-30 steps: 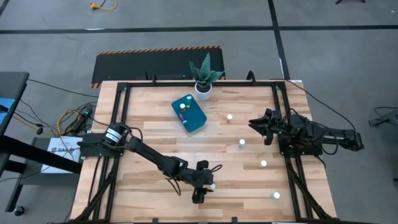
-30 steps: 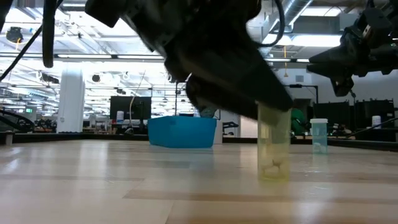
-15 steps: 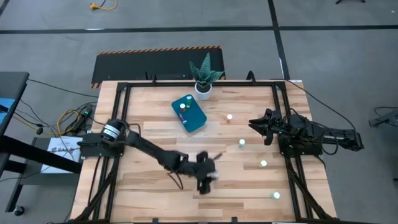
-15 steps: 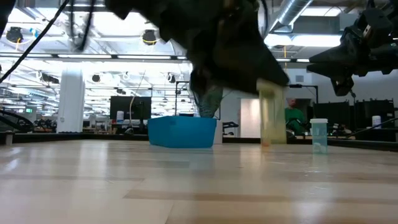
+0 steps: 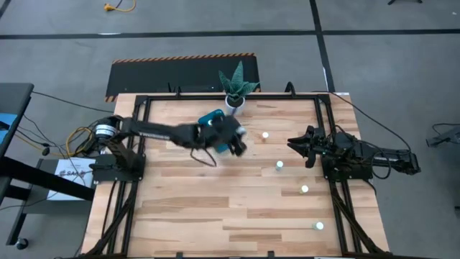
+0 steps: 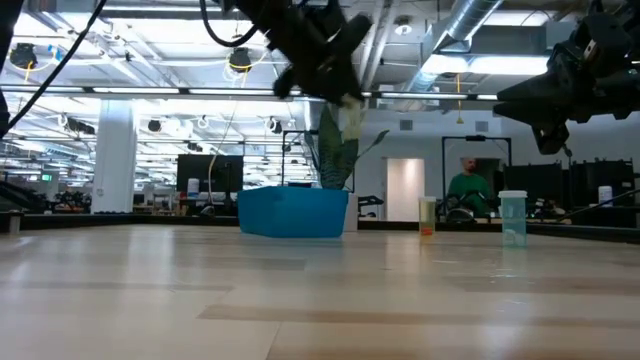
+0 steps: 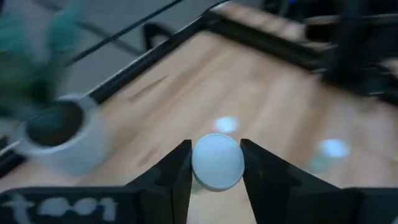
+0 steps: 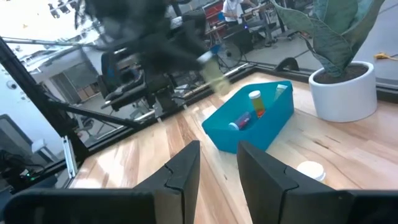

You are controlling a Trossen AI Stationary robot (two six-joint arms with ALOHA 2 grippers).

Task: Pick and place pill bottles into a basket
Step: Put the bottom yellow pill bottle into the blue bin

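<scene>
Above basket [image 5: 216, 130]: left hand [image 5: 237, 138] clamps pill bottle [image 7: 217, 162] between fingers; right hand [image 5: 293, 142] parked aside, empty, open.

Teal basket [image 5: 218, 129] holding bottles, one pill bottle [image 7: 217, 162] gripped in left tool [image 7: 214, 167] above it, four bottles [image 5: 279, 165] loose on table

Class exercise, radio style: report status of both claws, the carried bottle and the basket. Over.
Left claw shut on pill bottle, airborne at the basket. Right claw open, idle at the table's right edge. Basket holds bottles already; four more stand on the table. Nothing blocking the drop.
</scene>
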